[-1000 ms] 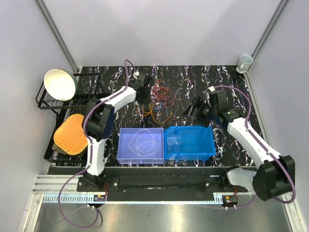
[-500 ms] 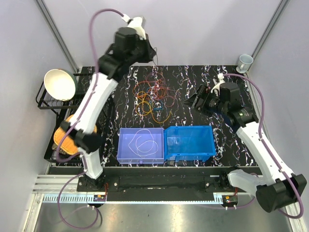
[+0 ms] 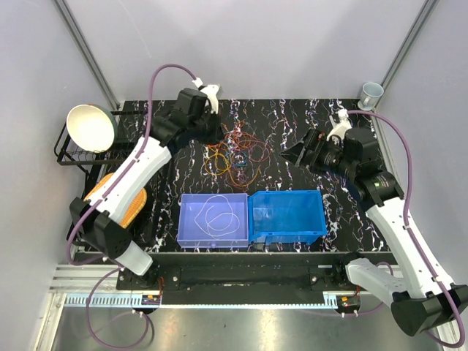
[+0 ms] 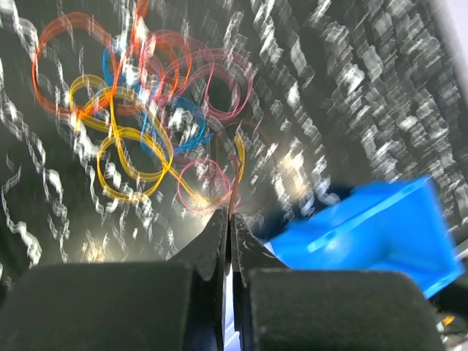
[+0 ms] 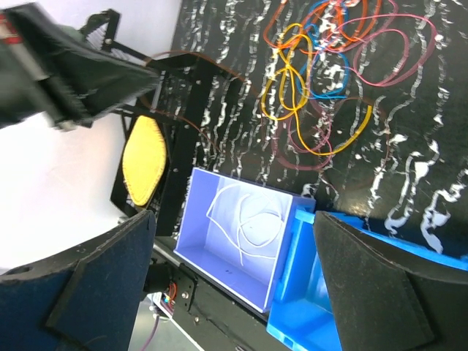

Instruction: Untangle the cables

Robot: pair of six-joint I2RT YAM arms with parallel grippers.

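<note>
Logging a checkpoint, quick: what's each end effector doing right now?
Left end effector: closed, pinching a thin brown cable.
Right end effector: open, empty.

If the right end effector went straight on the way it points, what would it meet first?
Probably the cables; nothing stands between in the top view, though height is unclear.

The black, white-veined counter [image 3: 307, 121] carries a lilac bin [image 3: 180, 219] at its near edge. A blue bin [image 3: 289, 232] stands touching the lilac bin's right wall. Beyond the lilac bin, apart from it, a tangle of cables [image 3: 238, 155] in orange, red, yellow, pink and blue lies flat. Left of the lilac bin stands a black dish rack [image 3: 66, 157]. Far off to the bin's right, at the back corner, is a pale cup [image 3: 371, 93].
</note>
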